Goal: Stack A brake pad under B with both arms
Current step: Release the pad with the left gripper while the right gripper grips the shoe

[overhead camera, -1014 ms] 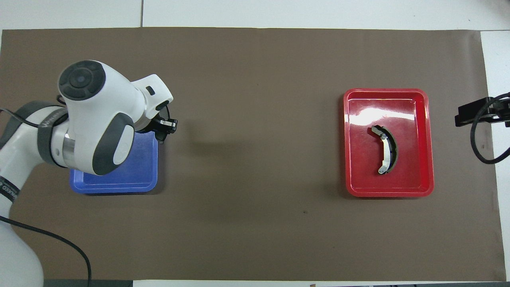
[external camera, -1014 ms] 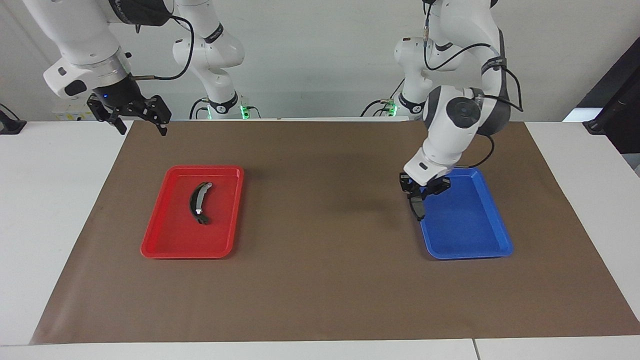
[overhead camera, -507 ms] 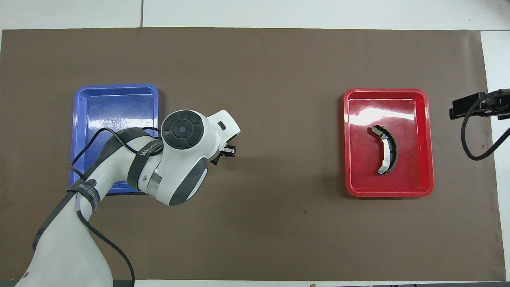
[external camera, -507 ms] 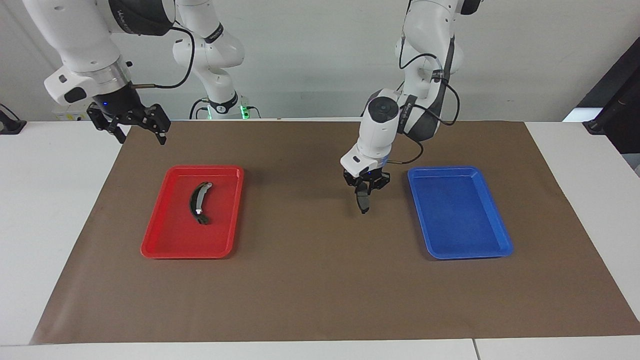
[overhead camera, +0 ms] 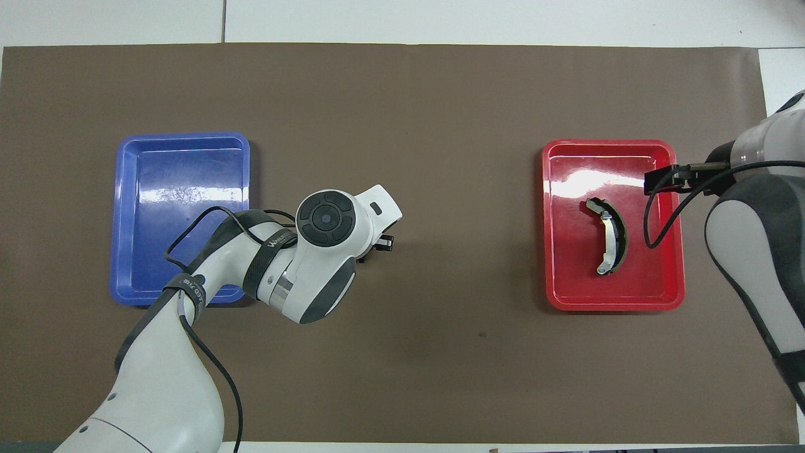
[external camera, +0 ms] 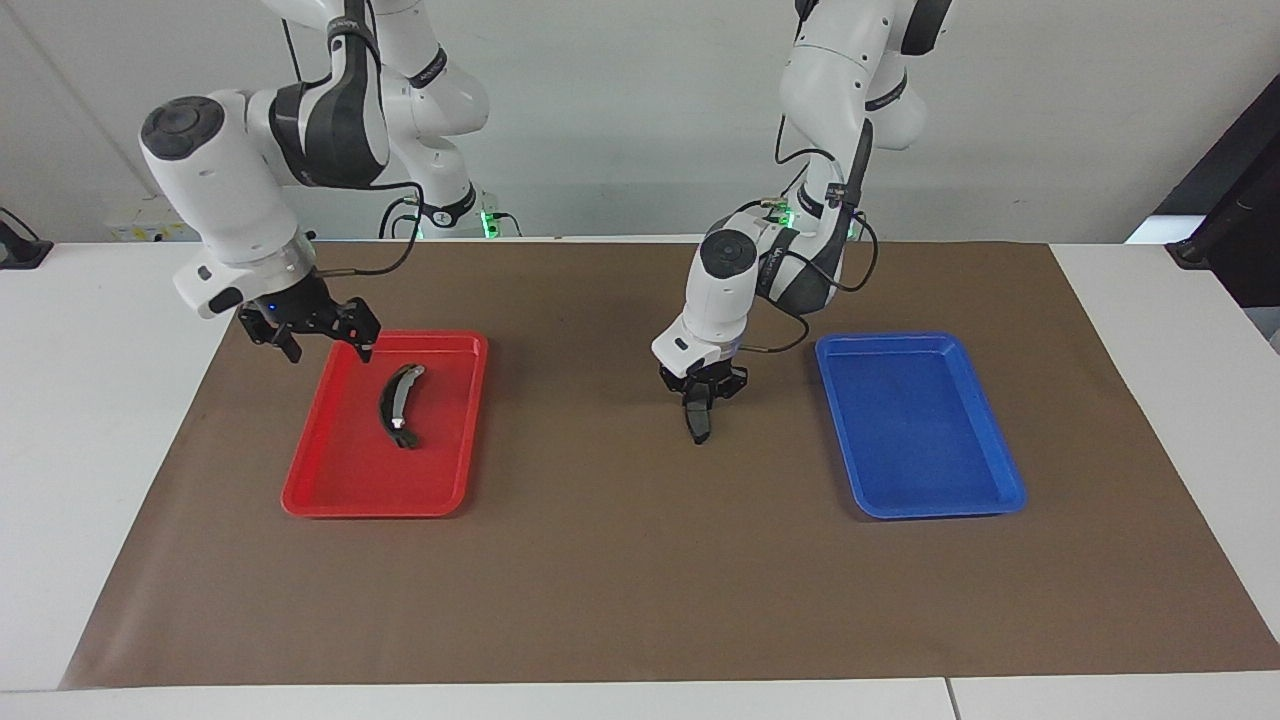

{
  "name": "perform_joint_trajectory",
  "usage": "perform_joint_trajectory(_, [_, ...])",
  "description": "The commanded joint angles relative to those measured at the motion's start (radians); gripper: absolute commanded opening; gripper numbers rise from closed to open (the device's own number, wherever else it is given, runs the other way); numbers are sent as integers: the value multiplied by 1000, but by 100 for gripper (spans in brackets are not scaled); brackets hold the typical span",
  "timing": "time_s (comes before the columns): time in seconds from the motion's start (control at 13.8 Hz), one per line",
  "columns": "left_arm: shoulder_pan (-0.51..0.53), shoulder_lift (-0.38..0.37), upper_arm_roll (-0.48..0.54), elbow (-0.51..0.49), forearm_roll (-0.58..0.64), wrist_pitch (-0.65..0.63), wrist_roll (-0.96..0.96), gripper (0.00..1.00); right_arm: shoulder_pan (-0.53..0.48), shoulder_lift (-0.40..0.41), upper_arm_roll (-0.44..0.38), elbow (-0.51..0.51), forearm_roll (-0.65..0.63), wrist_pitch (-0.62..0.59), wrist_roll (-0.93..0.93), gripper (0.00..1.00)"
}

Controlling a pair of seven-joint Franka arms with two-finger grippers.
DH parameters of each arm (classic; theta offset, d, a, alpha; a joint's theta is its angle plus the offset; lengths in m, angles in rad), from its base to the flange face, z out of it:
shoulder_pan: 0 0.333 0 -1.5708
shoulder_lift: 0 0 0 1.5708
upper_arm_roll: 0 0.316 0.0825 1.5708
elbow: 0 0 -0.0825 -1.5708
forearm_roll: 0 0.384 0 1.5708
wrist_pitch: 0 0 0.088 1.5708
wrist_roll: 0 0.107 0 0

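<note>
The A brake pad (external camera: 697, 421), short and dark grey, hangs on end from my left gripper (external camera: 700, 398), which is shut on its top. They are over the brown mat between the two trays, closer to the blue one. In the overhead view the left wrist hides the pad, and only a bit of the left gripper (overhead camera: 381, 243) shows. B (external camera: 398, 405) (overhead camera: 609, 236), the long crescent shoe with a silvery face, lies in the red tray (external camera: 350, 470) (overhead camera: 578, 283). My right gripper (external camera: 328, 345) (overhead camera: 658, 181) is open over that tray's right side.
A blue tray (external camera: 920, 430) (overhead camera: 179, 163) with nothing in it lies toward the left arm's end of the table. A brown mat (external camera: 600, 560) covers most of the white table. A black cable loops from the right wrist over the red tray in the overhead view.
My left gripper has carried the pad from the blue tray's edge out over the mat toward the middle. The right gripper has come down and in, to the red tray's right side.
</note>
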Motion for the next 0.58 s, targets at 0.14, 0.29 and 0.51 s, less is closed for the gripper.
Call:
perform_joint_trajectory(0.14, [-17,14,12,4,2,8,-14,87,3,0,5,-240,20,278,-69,99])
perform_joint_trajectory(0.29, [-3,-22,13,5,2,-48,-1,100,11,6,5,-269,20,302,-71,99])
perform_joint_trajectory(0.51, [72,-143,15,21,2,-206,26,100,9,35,4,-309,20,361,-90,99])
